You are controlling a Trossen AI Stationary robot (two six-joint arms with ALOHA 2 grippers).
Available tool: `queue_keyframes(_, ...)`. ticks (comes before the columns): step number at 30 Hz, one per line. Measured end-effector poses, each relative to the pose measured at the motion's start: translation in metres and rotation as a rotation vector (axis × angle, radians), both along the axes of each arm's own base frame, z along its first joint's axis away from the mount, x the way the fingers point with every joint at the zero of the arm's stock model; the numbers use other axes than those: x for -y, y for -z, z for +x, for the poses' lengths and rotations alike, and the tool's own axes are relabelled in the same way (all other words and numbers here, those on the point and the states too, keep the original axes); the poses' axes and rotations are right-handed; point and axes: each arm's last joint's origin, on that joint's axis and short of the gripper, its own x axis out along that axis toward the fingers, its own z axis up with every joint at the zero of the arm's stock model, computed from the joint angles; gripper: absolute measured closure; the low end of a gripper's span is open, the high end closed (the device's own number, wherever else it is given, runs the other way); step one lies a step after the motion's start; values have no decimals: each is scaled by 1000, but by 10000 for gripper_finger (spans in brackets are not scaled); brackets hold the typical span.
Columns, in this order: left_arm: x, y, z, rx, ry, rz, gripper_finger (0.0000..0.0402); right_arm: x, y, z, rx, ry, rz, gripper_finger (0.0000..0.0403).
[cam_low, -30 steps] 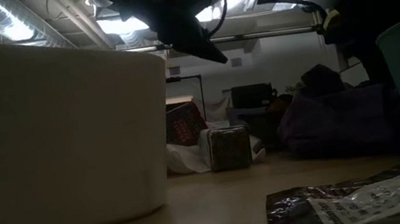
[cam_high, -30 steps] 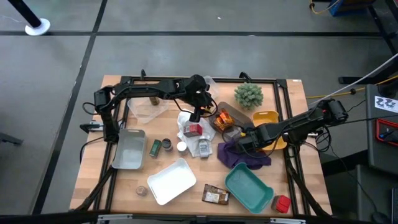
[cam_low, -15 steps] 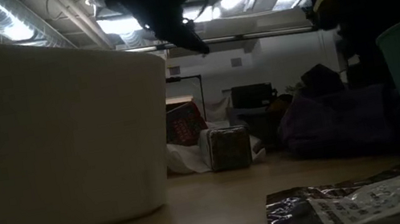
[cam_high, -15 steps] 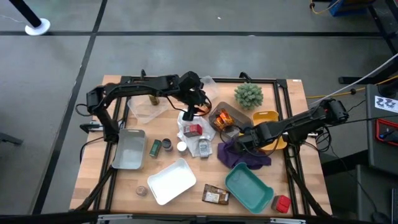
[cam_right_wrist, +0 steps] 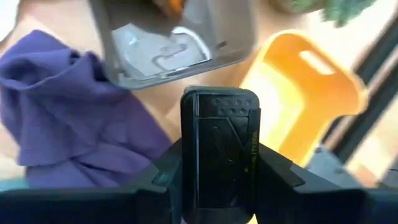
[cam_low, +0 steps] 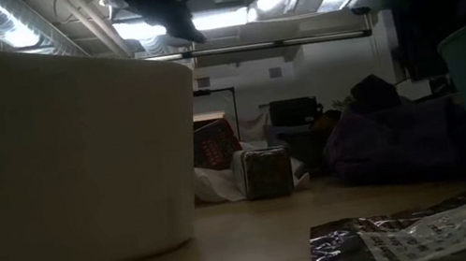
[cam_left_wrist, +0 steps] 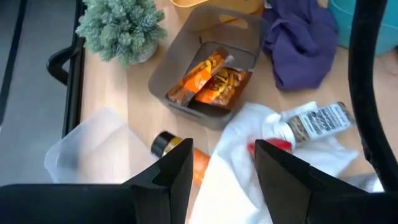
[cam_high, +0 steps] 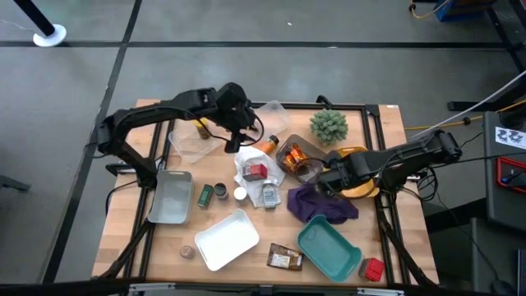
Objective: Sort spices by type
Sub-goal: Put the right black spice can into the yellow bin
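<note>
L claw (cam_high: 233, 141) open, empty, hovering near orange black-capped spice jar (cam_left_wrist: 180, 157) lying on counter (cam_high: 131, 238) by white cloth (cam_high: 246, 160). Step: rise away from jar. Next: move further left, away from jar. R claw (cam_right_wrist: 219, 214) closed on black object, beside yellow tray (cam_right_wrist: 311, 93).

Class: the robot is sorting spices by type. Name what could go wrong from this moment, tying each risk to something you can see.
1. The orange jar lies on its side below the open left gripper. It may roll away if it is bumped.
2. The red box sits on the crumpled white cloth. A grasp there could snag the cloth and drag the items on it.
3. The right gripper is close to the grey tray and could nudge it.
</note>
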Motion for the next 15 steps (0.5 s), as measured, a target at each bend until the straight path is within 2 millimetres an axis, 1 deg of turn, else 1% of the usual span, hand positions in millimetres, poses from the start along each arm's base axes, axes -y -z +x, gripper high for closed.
queue_keyframes(5,2,-11,-16,-3,-52,-39,247,6,-16,-18,-2,-11,-43,269)
queue_keyframes(9,5,-16,-24,-9,-83,-71,247,12,-29,-36,60,-70,-43,268)
queue_keyframes(12,7,-16,-28,-32,-112,-107,247,17,-34,-50,104,-87,-70,268)
queue_keyframes(15,10,-15,-31,-65,-136,-140,247,22,-32,-66,122,-97,-103,268)
